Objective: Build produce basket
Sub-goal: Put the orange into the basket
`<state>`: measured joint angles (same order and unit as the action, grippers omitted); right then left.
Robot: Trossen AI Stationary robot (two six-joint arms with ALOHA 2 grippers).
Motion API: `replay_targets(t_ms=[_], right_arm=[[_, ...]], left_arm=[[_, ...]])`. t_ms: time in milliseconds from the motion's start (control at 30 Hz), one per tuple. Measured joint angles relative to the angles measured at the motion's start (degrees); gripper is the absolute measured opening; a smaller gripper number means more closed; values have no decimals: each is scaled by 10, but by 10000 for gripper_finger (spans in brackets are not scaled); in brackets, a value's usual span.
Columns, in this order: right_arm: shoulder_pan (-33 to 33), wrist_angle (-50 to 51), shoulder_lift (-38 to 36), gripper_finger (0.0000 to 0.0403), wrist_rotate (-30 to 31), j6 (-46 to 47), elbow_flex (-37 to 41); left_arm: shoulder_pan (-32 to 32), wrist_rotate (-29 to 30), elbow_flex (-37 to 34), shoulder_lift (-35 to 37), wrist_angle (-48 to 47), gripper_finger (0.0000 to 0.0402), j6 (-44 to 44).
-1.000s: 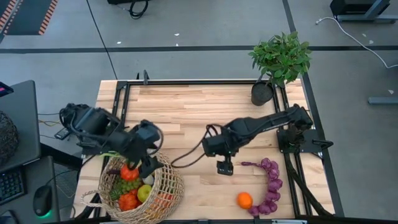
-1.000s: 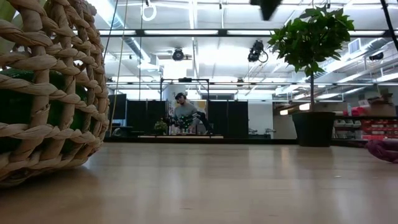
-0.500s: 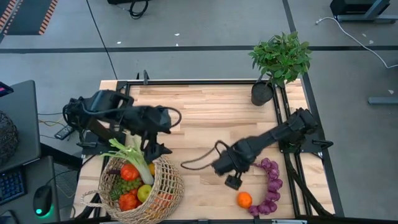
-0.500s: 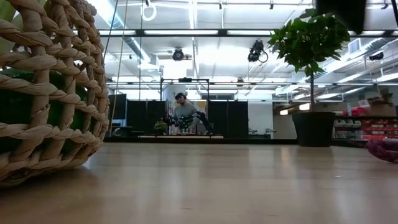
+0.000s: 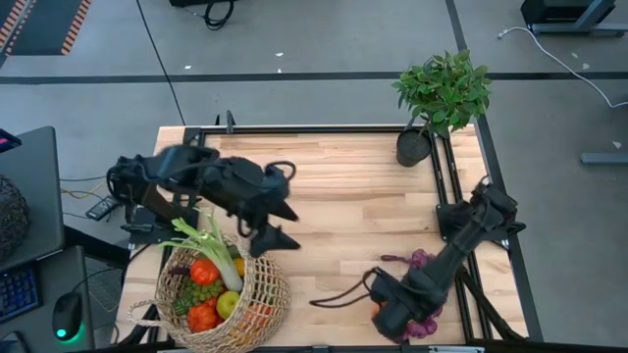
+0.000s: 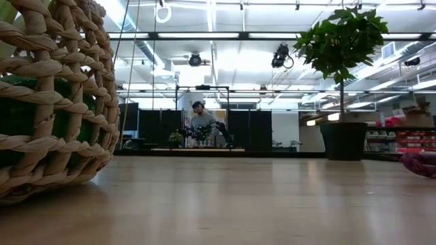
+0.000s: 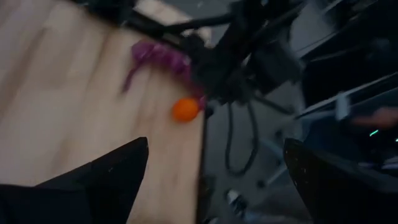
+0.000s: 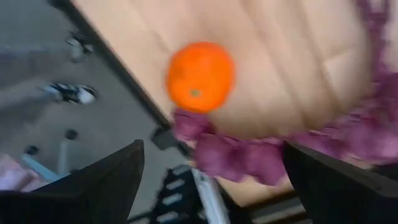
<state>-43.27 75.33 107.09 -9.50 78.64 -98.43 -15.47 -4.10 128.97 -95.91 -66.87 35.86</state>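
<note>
The tan wicker basket (image 5: 221, 292) stands at the table's near left corner and fills the left of the low view (image 6: 48, 102). It holds tomatoes, green grapes, an apple and a leek (image 5: 210, 245) whose leaves stick out over the far rim. My left gripper (image 5: 275, 224) hovers open just right of the basket's far rim. My right gripper (image 5: 391, 312) hangs open over the orange (image 8: 200, 76) at the near edge, beside the string of purple onions (image 8: 261, 155) (image 5: 430, 279). The high view hides most of the orange under that gripper; the left wrist view shows it (image 7: 185, 109).
A potted leafy plant (image 5: 442, 93) stands at the far right corner. A black frame rail (image 5: 446, 196) runs along the table's right side. Bare wood (image 5: 343, 186) spans the middle. A person sits far behind the table (image 6: 202, 122).
My left gripper has risen a little from above the basket and moved toward the far right, leaving the leek lying in the basket. My right gripper has swung from the table's middle toward the near edge, ending over the orange.
</note>
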Motion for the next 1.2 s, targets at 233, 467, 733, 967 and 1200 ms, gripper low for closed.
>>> replay_targets(t_ms=[233,467,733,967,1200], right_arm=[[-59,-30,7,380,90,95,0],[-103,-82,26,374,147,166,49],[-114,-118,27,372,193,191,102],[-106,-188,27,372,219,205,145],[-93,-278,27,371,216,247,217]], left_arm=[[-46,9,0,-44,60,380,59],[-112,195,0,-68,26,380,168],[-198,275,-1,-103,32,380,261],[-218,312,-1,-117,77,380,319],[-252,333,0,-134,137,380,338]])
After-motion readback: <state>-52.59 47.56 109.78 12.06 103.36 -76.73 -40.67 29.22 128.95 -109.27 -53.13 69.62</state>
